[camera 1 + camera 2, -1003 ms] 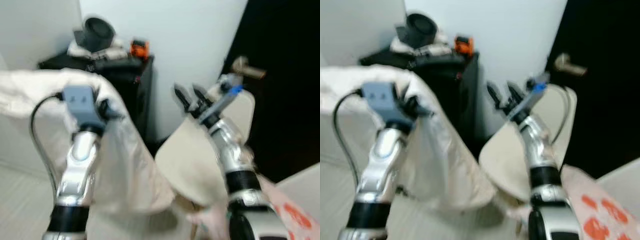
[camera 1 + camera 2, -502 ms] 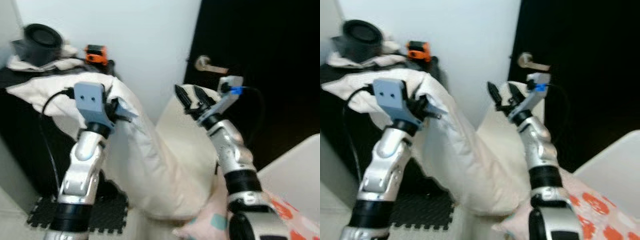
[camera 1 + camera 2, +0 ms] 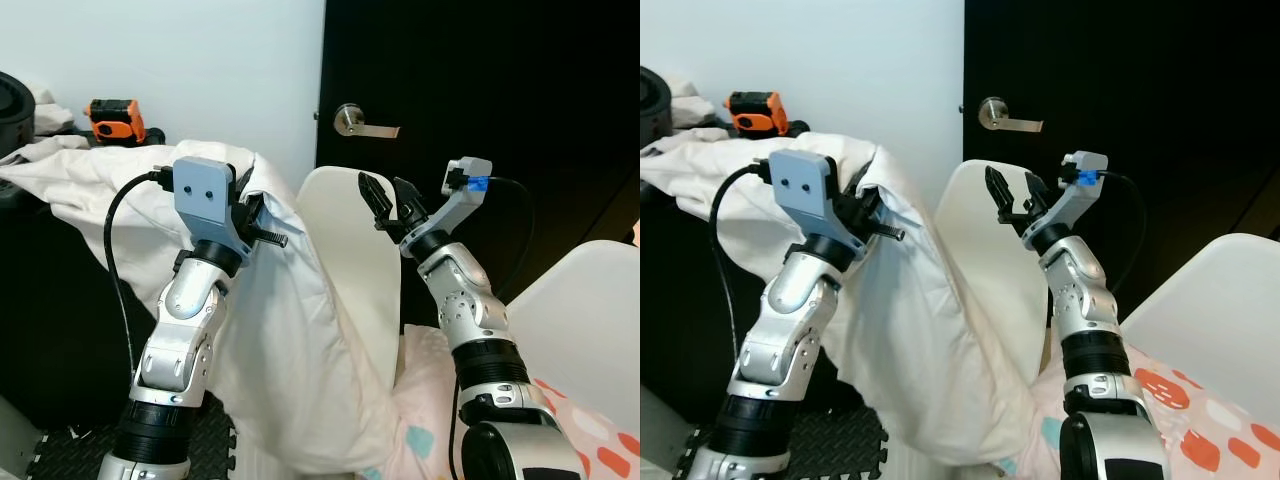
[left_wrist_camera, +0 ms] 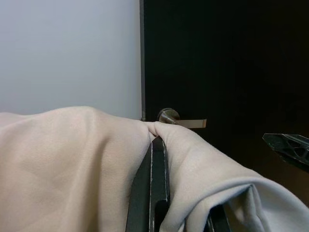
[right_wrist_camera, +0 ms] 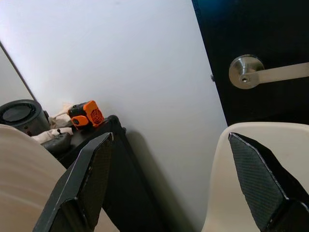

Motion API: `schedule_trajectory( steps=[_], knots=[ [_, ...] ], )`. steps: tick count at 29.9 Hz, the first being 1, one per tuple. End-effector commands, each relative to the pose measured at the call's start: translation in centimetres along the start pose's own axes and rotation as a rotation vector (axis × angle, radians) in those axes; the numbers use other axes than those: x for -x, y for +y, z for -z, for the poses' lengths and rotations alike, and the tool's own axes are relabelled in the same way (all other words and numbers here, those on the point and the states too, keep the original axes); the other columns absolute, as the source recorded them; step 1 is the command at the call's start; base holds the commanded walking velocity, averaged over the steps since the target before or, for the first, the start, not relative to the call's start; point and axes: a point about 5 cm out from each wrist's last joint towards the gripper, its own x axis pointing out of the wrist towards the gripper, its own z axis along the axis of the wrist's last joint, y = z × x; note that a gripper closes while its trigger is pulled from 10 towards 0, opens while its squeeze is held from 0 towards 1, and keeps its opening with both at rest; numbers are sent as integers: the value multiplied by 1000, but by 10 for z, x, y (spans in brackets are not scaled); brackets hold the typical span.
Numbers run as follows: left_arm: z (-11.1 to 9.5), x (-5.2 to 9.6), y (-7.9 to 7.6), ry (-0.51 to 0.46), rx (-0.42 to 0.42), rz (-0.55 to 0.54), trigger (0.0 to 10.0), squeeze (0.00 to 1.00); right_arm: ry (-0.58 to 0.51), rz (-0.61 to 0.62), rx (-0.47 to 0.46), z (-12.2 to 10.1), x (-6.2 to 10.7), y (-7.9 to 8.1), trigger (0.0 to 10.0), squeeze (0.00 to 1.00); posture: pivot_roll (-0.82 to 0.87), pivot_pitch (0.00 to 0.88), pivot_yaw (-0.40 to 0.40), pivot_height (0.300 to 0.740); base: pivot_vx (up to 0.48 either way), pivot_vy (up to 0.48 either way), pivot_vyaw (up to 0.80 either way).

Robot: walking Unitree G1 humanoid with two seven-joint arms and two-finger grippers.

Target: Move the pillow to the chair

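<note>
Home room, likely bedroom corner: black door with silver lever handle (image 3: 365, 124), cream moulded plastic chair (image 3: 362, 262) before door, patterned bedding (image 3: 1200, 425) in front of door.

Pillow (image 3: 290, 330) soft matt cloth; chair (image 3: 355, 260) smooth plastic; door handle (image 3: 352, 120) brushed metal.

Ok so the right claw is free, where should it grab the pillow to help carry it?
Probably the slack fold hanging in front of the chair, low on the pillow. The left claw already pinches the top edge, so the lower half sags unsupported. The right claw is open above the chair back and could likely come down from that side and pinch the loose fabric.
</note>
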Motion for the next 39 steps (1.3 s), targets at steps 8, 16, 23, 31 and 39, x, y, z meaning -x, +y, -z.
schedule_trajectory(
  steps=[8, 16, 23, 31, 39],
  knots=[
    [-12, -4, 3, -63, 2, 0, 10000, 0, 6, 19, 12, 3, 0, -1, 10000, 0, 46, 0, -15, 707, 64, 0, 0],
    [-13, -5, 0, -66, 7, 12, 10000, 0, 22, 17, 39, 3, 1, -1, 10000, 0, 42, 0, -12, 707, 275, 0, -539],
    [-12, -5, 2, -64, 5, 2, 10000, 0, 17, 16, 17, 4, 2, -2, 10000, 0, 44, 0, -14, 707, 275, 0, -305],
    [-9, -2, 6, -45, 13, -26, 10000, 0, 30, 6, 12, 6, 0, 1, 10000, 0, 47, 0, -17, 707, 286, 0, 0],
    [23, 4, 11, 134, -14, -99, 10000, 0, 97, 20, 24, 12, 1, -1, 10000, 0, 38, 0, -9, 697, 34, 0, 0]
  ],
)
